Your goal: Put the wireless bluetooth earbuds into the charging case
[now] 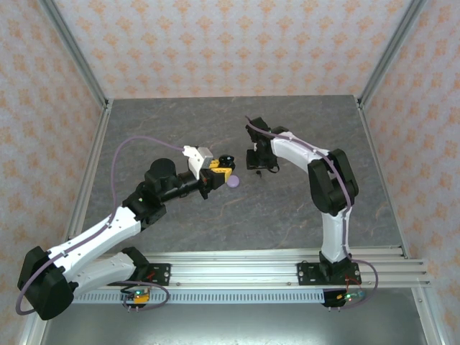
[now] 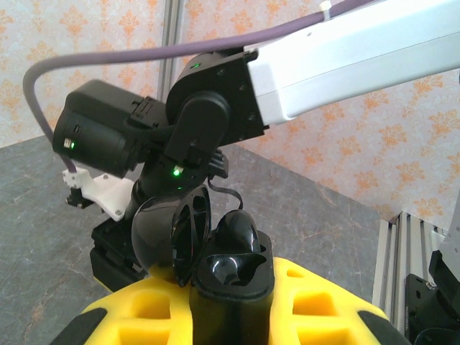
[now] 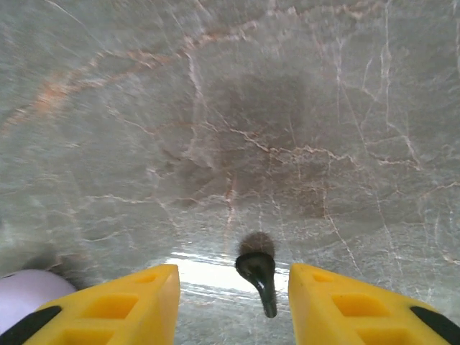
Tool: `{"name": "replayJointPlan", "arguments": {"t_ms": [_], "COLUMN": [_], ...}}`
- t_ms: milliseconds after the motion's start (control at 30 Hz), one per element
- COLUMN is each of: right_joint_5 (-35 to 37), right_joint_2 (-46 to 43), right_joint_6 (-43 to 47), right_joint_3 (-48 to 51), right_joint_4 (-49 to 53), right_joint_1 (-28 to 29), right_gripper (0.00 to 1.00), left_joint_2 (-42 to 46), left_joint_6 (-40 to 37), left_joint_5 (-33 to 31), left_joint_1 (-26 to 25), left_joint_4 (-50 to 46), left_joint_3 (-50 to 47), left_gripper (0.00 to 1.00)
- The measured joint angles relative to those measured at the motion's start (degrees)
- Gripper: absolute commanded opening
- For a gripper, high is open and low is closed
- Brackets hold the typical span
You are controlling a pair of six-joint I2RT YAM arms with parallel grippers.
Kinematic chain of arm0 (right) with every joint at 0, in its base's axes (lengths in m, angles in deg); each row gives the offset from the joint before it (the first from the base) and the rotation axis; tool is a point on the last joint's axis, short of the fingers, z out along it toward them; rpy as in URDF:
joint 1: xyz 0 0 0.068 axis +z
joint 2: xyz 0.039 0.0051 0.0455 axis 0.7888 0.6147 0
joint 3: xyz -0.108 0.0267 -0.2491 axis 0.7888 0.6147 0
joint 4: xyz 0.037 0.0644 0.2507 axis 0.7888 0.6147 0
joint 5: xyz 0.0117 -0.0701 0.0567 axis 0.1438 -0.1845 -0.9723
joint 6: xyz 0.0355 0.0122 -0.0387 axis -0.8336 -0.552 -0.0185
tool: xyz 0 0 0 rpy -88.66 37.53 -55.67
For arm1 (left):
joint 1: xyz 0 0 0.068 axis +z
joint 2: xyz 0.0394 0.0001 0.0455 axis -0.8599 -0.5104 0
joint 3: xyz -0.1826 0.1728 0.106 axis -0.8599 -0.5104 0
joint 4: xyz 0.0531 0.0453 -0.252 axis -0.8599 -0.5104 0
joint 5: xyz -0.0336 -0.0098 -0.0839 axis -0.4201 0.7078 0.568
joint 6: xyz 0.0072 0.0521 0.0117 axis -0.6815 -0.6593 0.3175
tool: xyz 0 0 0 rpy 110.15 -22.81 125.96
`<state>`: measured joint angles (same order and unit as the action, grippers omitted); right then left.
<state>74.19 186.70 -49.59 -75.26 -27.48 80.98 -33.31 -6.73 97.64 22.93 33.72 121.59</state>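
My left gripper (image 2: 230, 316) is shut on a black charging case (image 2: 231, 280), held upright with its round lid (image 2: 169, 233) swung open to the left. One black earbud (image 2: 238, 231) sits in a socket of the case, and the socket beside it looks empty. In the top view the left gripper (image 1: 215, 172) holds the case (image 1: 226, 159) near the table's middle. My right gripper (image 3: 231, 291) is open, its yellow fingers (image 3: 136, 302) wide apart. Another black earbud (image 3: 259, 277) lies on the table between them, touching neither. The right gripper (image 1: 260, 162) hangs just right of the case.
A lilac round case (image 1: 232, 182) lies on the grey marble table (image 1: 287, 208) just below the left gripper, and its edge (image 3: 29, 296) shows at the lower left of the right wrist view. The right arm's wrist (image 2: 215, 115) looms close behind the open case. Aluminium posts (image 1: 79, 79) frame the table.
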Motion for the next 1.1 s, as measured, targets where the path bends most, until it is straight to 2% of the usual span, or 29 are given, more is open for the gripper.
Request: {"name": "replayJointPlan", "arguments": {"t_ms": [867, 1100], "right_joint_5": [2.56, 2.64], "right_joint_2": [5.57, 6.16], "right_joint_6": [0.22, 0.22], "right_joint_3": [-4.26, -4.7], "right_joint_4": [5.27, 5.6], "right_joint_1": [0.44, 0.48], "right_gripper": [0.3, 0.29], "left_joint_2": [0.0, 0.0], "left_joint_6": [0.0, 0.0], "left_joint_5": [-0.44, -0.76], "left_joint_1": [0.0, 0.0], "left_joint_4": [0.0, 0.0], "left_joint_3": [0.0, 0.0], "left_gripper": [0.18, 0.18]}}
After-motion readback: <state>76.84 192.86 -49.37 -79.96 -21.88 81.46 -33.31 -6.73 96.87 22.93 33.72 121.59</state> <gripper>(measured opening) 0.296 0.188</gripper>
